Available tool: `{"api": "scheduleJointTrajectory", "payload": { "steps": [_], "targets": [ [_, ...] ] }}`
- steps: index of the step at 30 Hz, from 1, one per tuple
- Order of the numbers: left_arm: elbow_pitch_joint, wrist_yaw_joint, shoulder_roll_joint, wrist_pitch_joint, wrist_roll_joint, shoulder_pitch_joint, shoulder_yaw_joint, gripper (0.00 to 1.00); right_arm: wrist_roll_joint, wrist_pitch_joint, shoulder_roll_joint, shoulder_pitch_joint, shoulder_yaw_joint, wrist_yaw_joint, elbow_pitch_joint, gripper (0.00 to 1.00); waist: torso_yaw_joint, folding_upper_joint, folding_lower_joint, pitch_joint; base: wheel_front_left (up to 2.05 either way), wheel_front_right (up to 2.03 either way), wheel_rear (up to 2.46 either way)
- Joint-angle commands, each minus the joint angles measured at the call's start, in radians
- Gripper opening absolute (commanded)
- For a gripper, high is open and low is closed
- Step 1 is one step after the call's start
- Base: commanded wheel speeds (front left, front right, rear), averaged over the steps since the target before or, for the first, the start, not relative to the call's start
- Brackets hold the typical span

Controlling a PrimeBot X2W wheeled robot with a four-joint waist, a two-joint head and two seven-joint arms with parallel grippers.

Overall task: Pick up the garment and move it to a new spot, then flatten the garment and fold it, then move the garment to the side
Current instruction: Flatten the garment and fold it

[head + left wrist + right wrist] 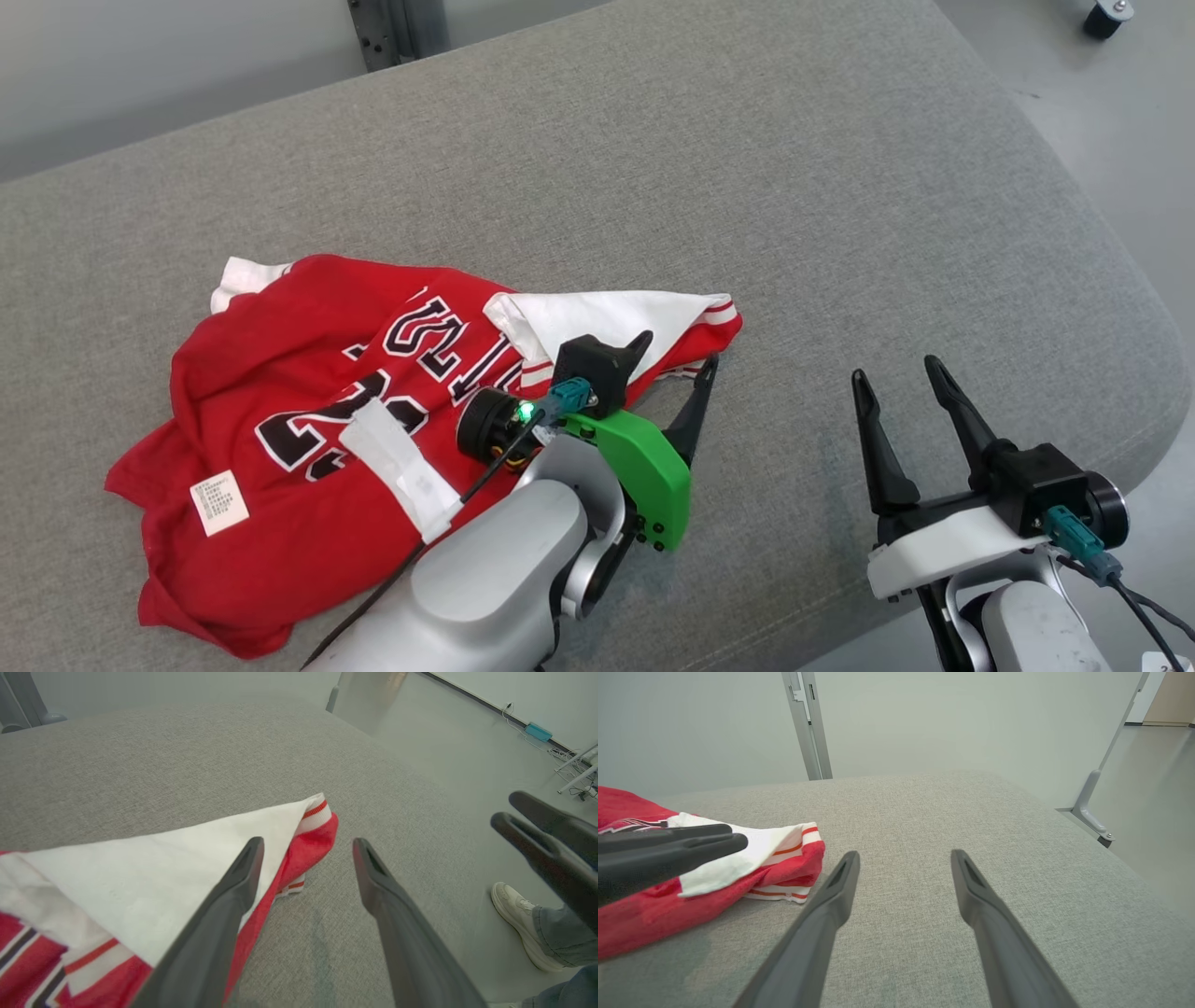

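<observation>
The garment (308, 401) is a red jersey with black-and-white lettering, lying crumpled on the left of the grey cushioned surface (766, 187), with a white inner flap turned up at its right corner. My left gripper (678, 349) stands open at that corner. In the left wrist view, one finger (233, 891) lies over the white flap of the garment (140, 872), and the other is over bare fabric. The left gripper (307, 842) has nothing pinched in it. My right gripper (894, 370) is open and empty over the cushion, to the right of the garment (794, 858).
The cushion's rounded edge (1148, 355) drops to the floor close to the right arm. A person's white shoe (518, 919) stands on the floor past that edge. A metal post (808, 723) rises behind the cushion. White labels (219, 504) show on the jersey.
</observation>
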Motion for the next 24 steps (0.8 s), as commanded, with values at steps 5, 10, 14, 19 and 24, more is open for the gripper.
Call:
{"api": "scheduleJointTrajectory", "payload": {
  "steps": [5, 10, 14, 19, 24],
  "targets": [
    [0.025, 0.028, 0.005, -0.068, -0.028, -0.028, -0.011, 1.0, -0.011, -0.003, -0.001, 0.011, -0.016, -0.001, 0.0, 1.0, 0.035, -0.0001, -0.0001, -0.024, 0.0, 0.0, 0.0],
    [0.051, 0.05, 0.04, -0.058, -0.072, 0.009, 0.027, 1.0, -0.027, -0.003, -0.001, 0.034, -0.032, -0.001, -0.005, 1.0, 0.053, -0.0001, -0.0001, -0.068, 0.0, 0.0, 0.0],
    [0.08, 0.038, 0.06, -0.001, -0.122, 0.023, 0.051, 1.0, -0.03, -0.003, -0.001, 0.034, -0.023, -0.001, -0.008, 1.0, 0.053, -0.0001, -0.0001, -0.076, 0.0, 0.0, 0.0],
    [0.123, 0.025, 0.049, 0.008, -0.139, 0.018, 0.057, 1.0, -0.016, -0.003, -0.001, 0.025, -0.002, -0.001, -0.012, 1.0, 0.036, -0.0001, -0.0001, -0.06, 0.0, 0.0, 0.0],
    [0.17, 0.019, 0.041, 0.005, -0.142, 0.007, 0.054, 1.0, -0.012, -0.003, -0.001, 0.026, -0.007, -0.001, -0.011, 1.0, 0.015, -0.0001, -0.0001, -0.045, 0.0, 0.0, 0.0]
  ]
}}
